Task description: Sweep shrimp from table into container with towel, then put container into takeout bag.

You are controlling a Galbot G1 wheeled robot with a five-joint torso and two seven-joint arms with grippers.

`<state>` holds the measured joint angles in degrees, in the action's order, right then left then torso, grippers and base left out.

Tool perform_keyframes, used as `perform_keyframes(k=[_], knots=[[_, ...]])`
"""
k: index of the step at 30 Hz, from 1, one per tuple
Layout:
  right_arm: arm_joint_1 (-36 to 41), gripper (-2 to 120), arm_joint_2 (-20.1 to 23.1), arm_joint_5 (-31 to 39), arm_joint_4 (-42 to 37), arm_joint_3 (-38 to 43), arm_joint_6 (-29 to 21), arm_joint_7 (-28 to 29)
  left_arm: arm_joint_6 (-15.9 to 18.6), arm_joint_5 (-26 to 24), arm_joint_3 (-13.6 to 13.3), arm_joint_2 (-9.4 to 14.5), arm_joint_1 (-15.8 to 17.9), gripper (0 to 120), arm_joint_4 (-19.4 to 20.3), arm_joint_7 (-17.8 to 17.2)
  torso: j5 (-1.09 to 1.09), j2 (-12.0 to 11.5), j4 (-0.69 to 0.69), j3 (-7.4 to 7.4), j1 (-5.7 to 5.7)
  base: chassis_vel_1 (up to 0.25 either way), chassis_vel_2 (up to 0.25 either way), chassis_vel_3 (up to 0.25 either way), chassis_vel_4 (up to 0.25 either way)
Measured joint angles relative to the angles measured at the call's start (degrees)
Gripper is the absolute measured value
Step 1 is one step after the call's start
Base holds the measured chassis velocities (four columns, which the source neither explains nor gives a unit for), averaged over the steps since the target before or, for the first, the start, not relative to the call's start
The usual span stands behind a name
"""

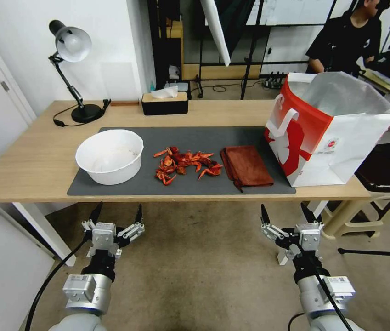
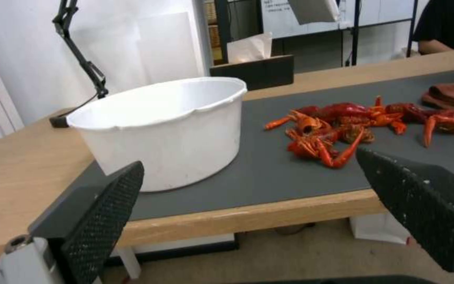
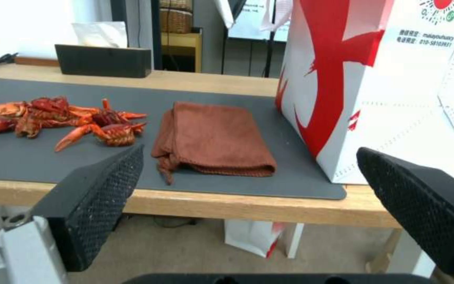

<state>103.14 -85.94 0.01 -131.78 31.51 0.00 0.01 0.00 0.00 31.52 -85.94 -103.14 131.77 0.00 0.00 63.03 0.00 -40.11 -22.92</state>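
A pile of red-orange shrimp (image 1: 185,164) (image 2: 353,124) (image 3: 61,118) lies mid-mat on the table (image 1: 29,161). To its left stands the white container (image 1: 110,155) (image 2: 164,126), upright. A folded brown towel (image 1: 246,166) (image 3: 211,138) lies flat to the right of the shrimp. The red and white takeout bag (image 1: 328,128) (image 3: 374,79) stands open at the mat's right end. My left gripper (image 1: 116,215) (image 2: 248,197) and right gripper (image 1: 285,215) (image 3: 248,197) both hang open just in front of the table's front edge, holding nothing.
A black tissue box (image 1: 165,102) and a desk lamp (image 1: 73,69) stand at the table's back. A beige stool (image 1: 378,193) sits by the right end. The dark grey mat (image 1: 195,138) covers the middle; bare wood lies left of it.
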Motion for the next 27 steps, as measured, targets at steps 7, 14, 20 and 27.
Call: perform_keyframes(k=[7,14,20,27], knots=[[0.00,100,0.00,0.00,0.00,0.00,0.00,0.00,0.00,0.00,0.00,0.00,0.00,100,0.00,0.00,0.00,0.00,0.00,0.00,0.00,0.000,0.000,0.000,0.000],[0.00,100,0.00,0.00,0.00,0.00,0.00,0.00,0.00,0.00,0.00,0.00,0.00,100,0.00,0.00,0.00,0.00,0.00,0.00,0.00,0.000,0.000,0.000,0.000],[0.00,100,0.00,0.00,0.00,0.00,0.00,0.00,0.00,0.00,0.00,0.00,0.00,100,0.00,0.00,0.00,0.00,0.00,0.00,0.00,0.000,0.000,0.000,0.000],[-0.04,100,-1.44,-1.68,2.79,-1.43,3.56,-0.39,-1.46,-0.81,-1.98,0.38,0.37,100,-0.66,-2.64,-0.07,0.00,0.02,0.00,0.00,0.000,0.000,0.000,0.000]])
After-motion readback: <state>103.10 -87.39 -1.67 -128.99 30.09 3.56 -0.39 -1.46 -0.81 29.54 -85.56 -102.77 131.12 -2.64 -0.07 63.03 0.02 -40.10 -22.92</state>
